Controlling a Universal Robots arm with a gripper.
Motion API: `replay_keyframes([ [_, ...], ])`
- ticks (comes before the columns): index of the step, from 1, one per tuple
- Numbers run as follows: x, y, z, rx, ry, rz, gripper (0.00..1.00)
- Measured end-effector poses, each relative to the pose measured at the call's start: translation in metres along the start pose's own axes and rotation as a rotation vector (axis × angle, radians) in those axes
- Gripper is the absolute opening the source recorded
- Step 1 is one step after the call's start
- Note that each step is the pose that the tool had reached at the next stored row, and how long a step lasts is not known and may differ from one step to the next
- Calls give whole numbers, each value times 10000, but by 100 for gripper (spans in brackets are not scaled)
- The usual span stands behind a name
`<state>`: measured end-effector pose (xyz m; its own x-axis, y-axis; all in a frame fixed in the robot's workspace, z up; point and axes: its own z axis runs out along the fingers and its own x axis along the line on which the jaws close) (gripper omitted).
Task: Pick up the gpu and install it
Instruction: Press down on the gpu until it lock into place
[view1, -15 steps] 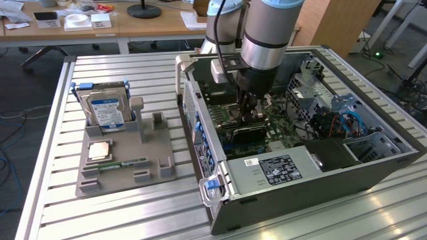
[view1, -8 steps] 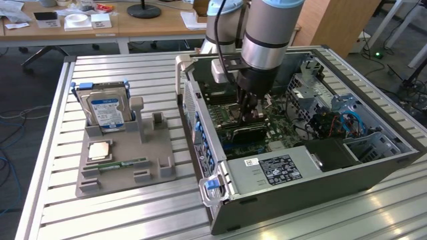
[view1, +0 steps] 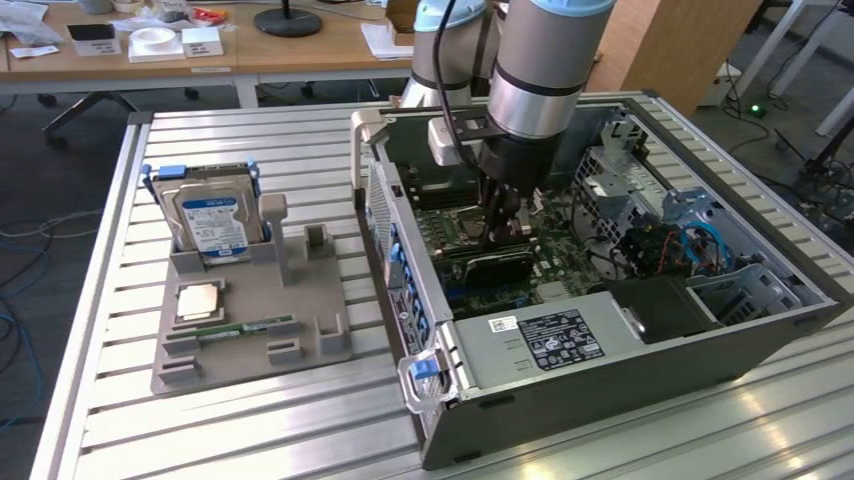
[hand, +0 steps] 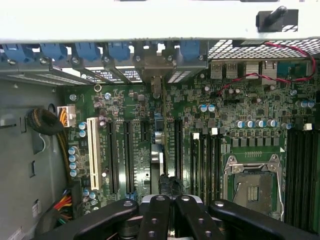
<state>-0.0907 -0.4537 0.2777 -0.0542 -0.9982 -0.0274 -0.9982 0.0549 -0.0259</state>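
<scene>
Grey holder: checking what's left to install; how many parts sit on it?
3: hard drive upright at the far end, square chip in the middle, green memory stick lying nearer the camera. None seems hidden.

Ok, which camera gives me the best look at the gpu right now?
The exterior view: the gpu shows its dark flat side under the gripper, inside the case. The wrist view catches it edge-on, a thin strip.

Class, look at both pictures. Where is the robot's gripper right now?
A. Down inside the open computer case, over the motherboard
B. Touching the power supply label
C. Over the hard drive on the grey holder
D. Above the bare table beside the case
A: in the exterior view the gripper reaches down into the open case, and the wrist view looks straight onto the motherboard.
</scene>
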Motion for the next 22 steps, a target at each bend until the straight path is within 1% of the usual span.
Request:
replay_keyframes([
  [8, 0, -1, 0, 0, 0, 0, 11],
  [12, -2, -2, -47, 0, 0, 0, 11],
  [17, -2, -2, -53, 1, -1, 0, 11],
  [22, -3, -43, -52, -1, 1, -1, 11],
])
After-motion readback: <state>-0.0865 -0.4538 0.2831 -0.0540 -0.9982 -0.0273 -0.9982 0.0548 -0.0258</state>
